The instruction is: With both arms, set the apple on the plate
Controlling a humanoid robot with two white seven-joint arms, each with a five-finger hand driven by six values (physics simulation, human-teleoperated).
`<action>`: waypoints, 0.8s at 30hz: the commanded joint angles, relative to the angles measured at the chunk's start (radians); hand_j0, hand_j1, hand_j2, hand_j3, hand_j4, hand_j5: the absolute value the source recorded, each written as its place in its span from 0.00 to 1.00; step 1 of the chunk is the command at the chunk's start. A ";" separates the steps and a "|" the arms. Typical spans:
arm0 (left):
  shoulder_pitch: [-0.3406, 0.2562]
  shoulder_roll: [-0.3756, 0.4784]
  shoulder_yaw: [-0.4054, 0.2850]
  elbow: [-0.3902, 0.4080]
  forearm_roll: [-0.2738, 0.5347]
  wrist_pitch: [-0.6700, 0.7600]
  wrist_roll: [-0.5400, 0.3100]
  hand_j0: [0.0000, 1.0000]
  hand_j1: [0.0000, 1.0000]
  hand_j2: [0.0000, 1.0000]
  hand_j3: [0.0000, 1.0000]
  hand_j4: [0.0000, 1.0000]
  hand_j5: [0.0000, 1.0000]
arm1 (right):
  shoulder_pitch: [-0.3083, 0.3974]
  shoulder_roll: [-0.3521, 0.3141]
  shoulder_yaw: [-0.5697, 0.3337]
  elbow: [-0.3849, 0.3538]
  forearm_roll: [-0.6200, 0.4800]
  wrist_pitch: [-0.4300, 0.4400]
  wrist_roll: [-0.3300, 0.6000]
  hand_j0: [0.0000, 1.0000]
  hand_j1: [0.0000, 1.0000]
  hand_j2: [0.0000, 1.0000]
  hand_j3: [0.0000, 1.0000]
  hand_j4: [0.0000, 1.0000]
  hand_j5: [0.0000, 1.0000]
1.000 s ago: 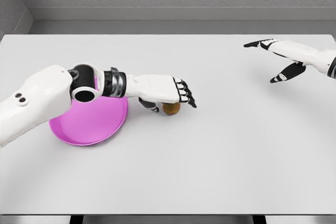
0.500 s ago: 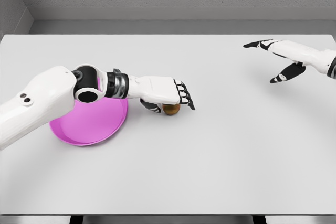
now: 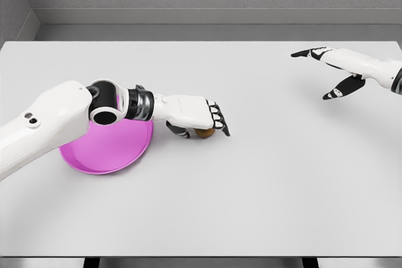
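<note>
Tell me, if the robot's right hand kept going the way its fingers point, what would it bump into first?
Probably nothing: the right hand points left over bare table. The apple and left hand sit nearer the camera, though depth is unclear.

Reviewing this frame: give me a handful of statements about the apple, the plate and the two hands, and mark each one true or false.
1. The apple lies on the plate. False: it sits on the table, just right of the plate's rim.
2. The left hand is over the apple, covering most of it. True.
3. The right hand is beside the apple. False: it is far off at the table's right edge, fingers spread, holding nothing.
4. The plate is pink and partly hidden by the left arm. True.
5. The apple is lifted clear of the table. False: it looks to rest on the table under the hand; whether the fingers already grip it cannot be told.
</note>
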 commanded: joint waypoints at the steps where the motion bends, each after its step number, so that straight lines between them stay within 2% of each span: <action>1: 0.000 -0.001 0.002 0.001 -0.005 0.001 -0.004 0.85 0.85 0.85 0.85 0.85 0.85 | 0.000 0.000 -0.001 0.000 -0.007 0.003 0.000 1.00 1.00 1.00 1.00 1.00 1.00; 16: -0.014 -0.032 0.004 0.044 -0.011 0.001 -0.004 0.84 0.84 0.84 0.84 0.84 0.84 | 0.000 0.000 0.001 0.000 -0.007 0.003 0.000 1.00 1.00 1.00 1.00 1.00 1.00; 17: -0.014 -0.032 0.002 0.043 -0.011 0.001 -0.004 0.82 0.82 0.82 0.82 0.82 0.82 | 0.000 0.000 0.001 0.000 -0.007 0.003 0.000 1.00 1.00 1.00 1.00 1.00 1.00; 19: -0.015 -0.032 0.002 0.043 -0.025 0.001 -0.004 0.72 0.72 0.72 0.72 0.72 0.72 | 0.000 0.000 0.001 0.000 -0.009 0.003 0.000 1.00 1.00 1.00 1.00 1.00 1.00; 24: -0.015 -0.032 0.002 0.043 -0.028 0.001 -0.004 0.59 0.59 0.59 0.59 0.59 0.59 | 0.000 0.000 0.001 0.000 -0.007 0.003 0.000 1.00 1.00 1.00 1.00 1.00 1.00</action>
